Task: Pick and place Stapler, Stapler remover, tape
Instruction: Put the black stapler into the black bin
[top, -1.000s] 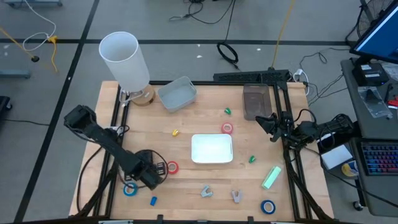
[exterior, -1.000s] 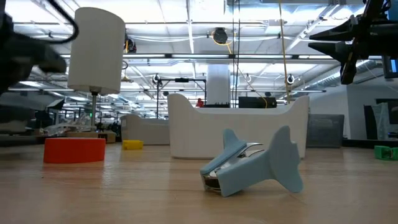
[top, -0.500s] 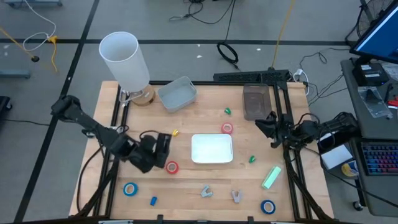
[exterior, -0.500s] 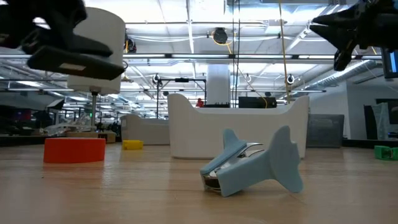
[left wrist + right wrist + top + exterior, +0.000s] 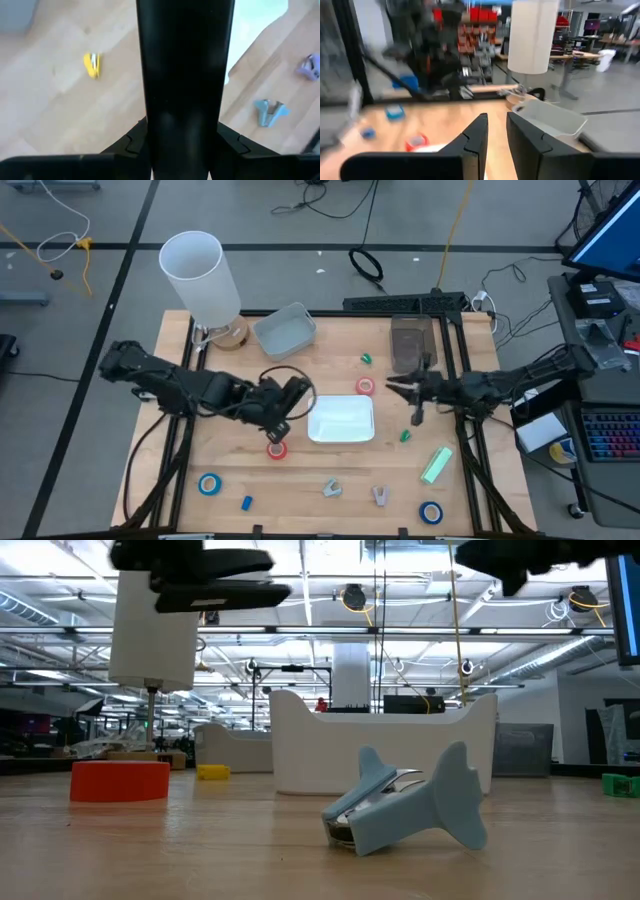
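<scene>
My left gripper [image 5: 290, 398] is shut on a black stapler [image 5: 215, 590]. It holds the stapler high over the table, at the left edge of the white tray [image 5: 340, 420]. My right gripper [image 5: 390, 387] points level toward the table's left, above the tray's right side. A narrow gap shows between its fingers [image 5: 479, 132], with nothing in it. A blue-grey stapler remover [image 5: 330, 488] and a paler one [image 5: 380, 495] lie near the front edge. Red tape rolls [image 5: 277, 450] [image 5: 365, 386] and blue ones [image 5: 208, 483] [image 5: 430, 512] lie flat on the wood. My left gripper pinches the black stapler's two long sides [image 5: 146, 117] between its fingers [image 5: 131, 142]. The fingers come steeply from above and lie across the stapler. The stapler is lifted clear of the table and lies about level in the low view.
A grey bin [image 5: 285, 330], a dark clear bin [image 5: 410, 345] and a tall white cylinder [image 5: 200, 275] stand along the far side. A pale green oblong [image 5: 437, 465] lies near the right edge. Small yellow [image 5: 92, 65], green [image 5: 405, 436] and blue [image 5: 246, 502] bits are scattered about.
My left gripper has risen and gone from the near left corner toward the white tray. Its wrist has rolled, and it has carried the stapler along. My right gripper has swung out from the right edge toward the table's middle, rising and rolling.
</scene>
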Action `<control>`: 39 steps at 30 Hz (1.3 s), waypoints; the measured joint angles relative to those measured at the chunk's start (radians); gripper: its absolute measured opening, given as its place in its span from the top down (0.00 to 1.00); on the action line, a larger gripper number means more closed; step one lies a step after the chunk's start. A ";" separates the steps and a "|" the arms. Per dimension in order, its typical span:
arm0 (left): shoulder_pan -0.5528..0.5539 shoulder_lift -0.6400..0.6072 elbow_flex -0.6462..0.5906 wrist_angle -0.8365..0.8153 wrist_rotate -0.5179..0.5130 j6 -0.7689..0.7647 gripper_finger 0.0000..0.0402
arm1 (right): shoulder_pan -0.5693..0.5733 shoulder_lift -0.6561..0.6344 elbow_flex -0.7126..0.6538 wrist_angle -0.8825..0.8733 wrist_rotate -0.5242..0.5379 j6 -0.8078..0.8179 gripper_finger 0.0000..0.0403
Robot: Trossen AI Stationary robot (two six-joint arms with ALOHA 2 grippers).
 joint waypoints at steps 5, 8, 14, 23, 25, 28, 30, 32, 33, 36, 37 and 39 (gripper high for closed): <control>0.031 0.134 0.166 -0.147 0.010 0.170 0.67 | -0.011 0.163 0.160 -0.135 0.004 -0.153 0.84; 0.038 0.200 0.242 -0.195 0.010 0.258 0.67 | -0.042 0.245 0.232 -0.209 0.003 -0.202 0.84; 0.044 0.274 0.329 -0.196 0.000 0.378 0.67 | -0.110 0.358 0.328 -0.245 -0.045 -0.261 0.83; 0.068 0.284 0.339 -0.149 -0.011 0.460 0.67 | -0.159 0.470 0.381 -0.194 -0.235 -0.284 0.63; 0.075 0.284 0.339 -0.141 -0.010 0.473 0.67 | -0.162 0.491 0.381 -0.141 -0.236 -0.284 0.56; 0.086 0.284 0.340 -0.140 -0.009 0.492 0.67 | -0.166 0.522 0.409 -0.123 -0.235 -0.284 0.48; 0.095 0.284 0.339 -0.136 -0.008 0.496 0.67 | -0.168 0.552 0.454 -0.164 -0.234 -0.285 0.44; 0.105 0.284 0.339 -0.130 -0.008 0.503 0.67 | -0.170 0.584 0.513 -0.224 -0.233 -0.297 0.42; 0.109 0.284 0.339 -0.130 -0.008 0.507 0.67 | -0.173 0.603 0.548 -0.259 -0.233 -0.308 0.41; 0.120 0.284 0.339 -0.130 -0.008 0.509 0.67 | -0.177 0.668 0.661 -0.393 -0.210 -0.335 0.41; 0.123 0.284 0.339 -0.129 -0.008 0.510 0.67 | -0.177 0.692 0.696 -0.439 -0.184 -0.345 0.41; 0.128 0.284 0.339 -0.129 -0.008 0.512 0.67 | -0.178 0.740 0.767 -0.520 -0.150 -0.368 0.41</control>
